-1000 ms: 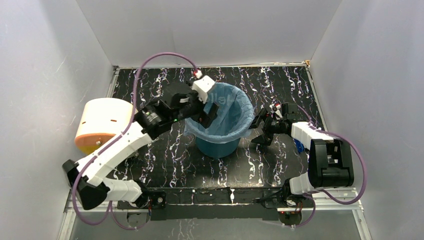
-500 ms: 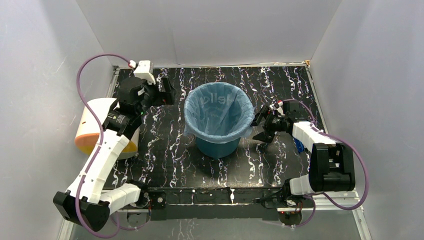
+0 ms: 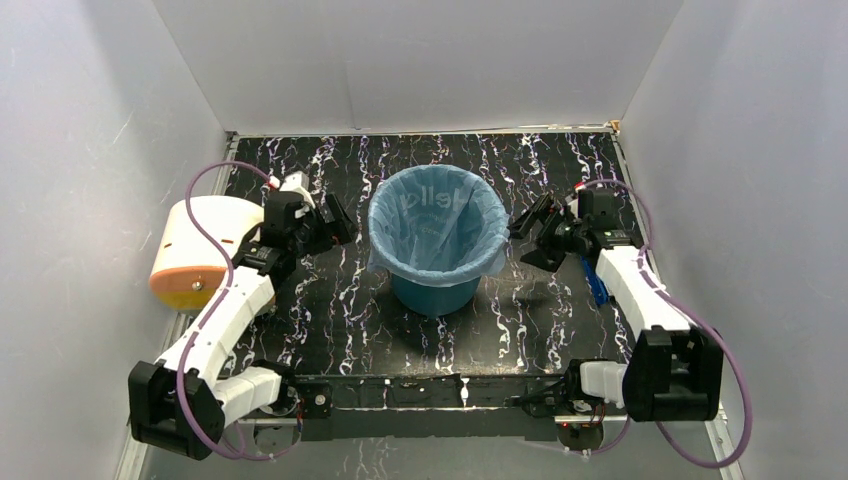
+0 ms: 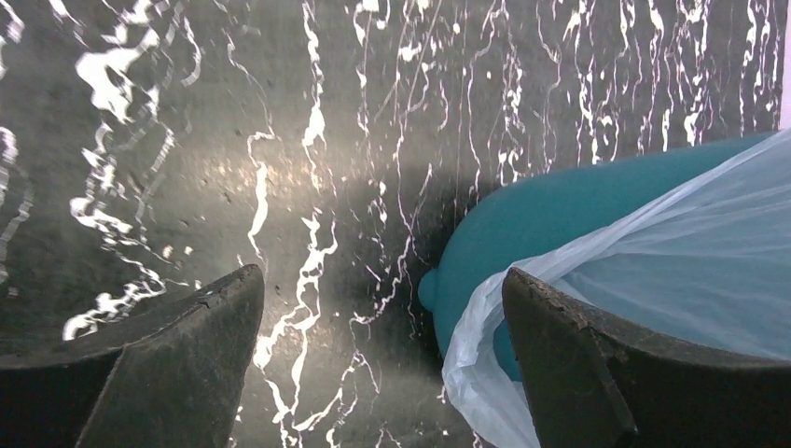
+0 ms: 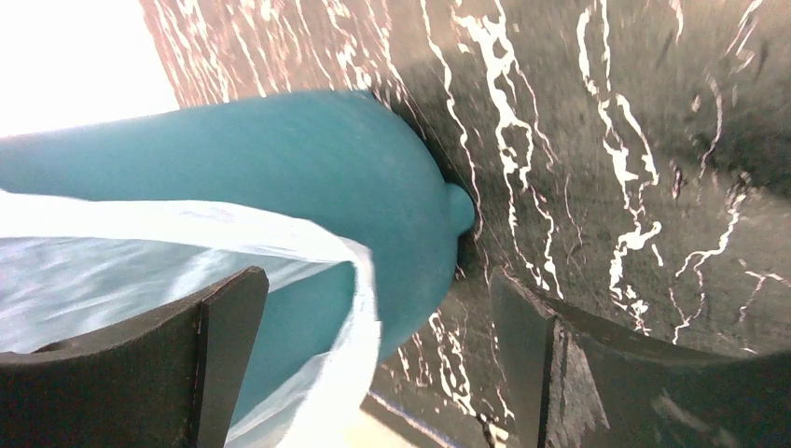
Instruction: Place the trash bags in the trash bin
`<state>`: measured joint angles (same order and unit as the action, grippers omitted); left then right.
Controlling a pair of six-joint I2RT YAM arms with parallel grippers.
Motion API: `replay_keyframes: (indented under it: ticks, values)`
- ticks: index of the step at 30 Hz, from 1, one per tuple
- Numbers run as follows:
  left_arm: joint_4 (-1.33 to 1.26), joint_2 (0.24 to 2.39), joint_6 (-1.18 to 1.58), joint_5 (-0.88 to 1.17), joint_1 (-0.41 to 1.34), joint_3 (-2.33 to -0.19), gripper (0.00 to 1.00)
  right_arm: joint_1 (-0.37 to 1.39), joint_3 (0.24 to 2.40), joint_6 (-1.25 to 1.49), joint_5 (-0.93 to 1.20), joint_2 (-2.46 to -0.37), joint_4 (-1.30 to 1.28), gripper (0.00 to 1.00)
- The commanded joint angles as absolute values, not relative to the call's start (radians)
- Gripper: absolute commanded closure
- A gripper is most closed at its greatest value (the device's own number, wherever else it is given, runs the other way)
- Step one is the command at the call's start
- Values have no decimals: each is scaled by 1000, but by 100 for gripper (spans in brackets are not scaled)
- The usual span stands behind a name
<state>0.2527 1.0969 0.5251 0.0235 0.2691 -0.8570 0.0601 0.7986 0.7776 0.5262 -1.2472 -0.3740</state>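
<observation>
The teal trash bin point(image 3: 435, 292) stands upright mid-table. The light-blue trash bag point(image 3: 436, 222) lines it, its edge folded out over the rim. My left gripper point(image 3: 336, 222) hovers open just left of the bin, apart from it. In the left wrist view the bin wall point(image 4: 560, 201) and the bag's hanging hem point(image 4: 672, 271) lie by the right finger point(image 4: 597, 373), with nothing between the jaws of the left gripper point(image 4: 382, 313). My right gripper point(image 3: 530, 232) is open to the right of the bin. The right wrist view shows bin point(image 5: 280, 149) and bag point(image 5: 140, 247) beside the open right gripper point(image 5: 378, 322).
A cream cylinder with an orange end point(image 3: 200, 250) lies at the table's left edge behind the left arm. A small blue item point(image 3: 597, 290) sits under the right forearm. White walls close in the table on three sides.
The left gripper left the bin's rim, swung out left, then came back toward the bin's left side. The right gripper shifted back along the bin's right side. The bag stayed in the bin.
</observation>
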Motion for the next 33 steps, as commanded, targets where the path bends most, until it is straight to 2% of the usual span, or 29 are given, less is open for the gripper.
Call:
replay_keyframes:
  ticks: [1, 11, 21, 27, 30, 32, 33]
  values:
    - [134, 1105, 609, 130, 264, -786, 4, 60, 906, 736, 399, -1165, -442, 1]
    - [53, 1195, 634, 299, 263, -687, 5, 60, 1032, 645, 360, -1041, -466, 2]
    - [-45, 1215, 646, 386, 263, -598, 5, 60, 1092, 657, 599, -1052, -431, 17]
    - [-9, 1207, 615, 382, 264, -634, 5, 60, 1106, 614, 646, -1078, -469, 26]
    - [99, 1163, 598, 268, 263, -663, 5, 60, 1203, 486, 461, -1103, -613, 21]
    - [160, 1119, 585, 167, 263, -671, 5, 61, 1250, 425, 274, -1096, -677, 20]
    - [184, 1097, 580, 135, 263, -674, 4, 60, 1260, 391, 245, -1089, -684, 21]
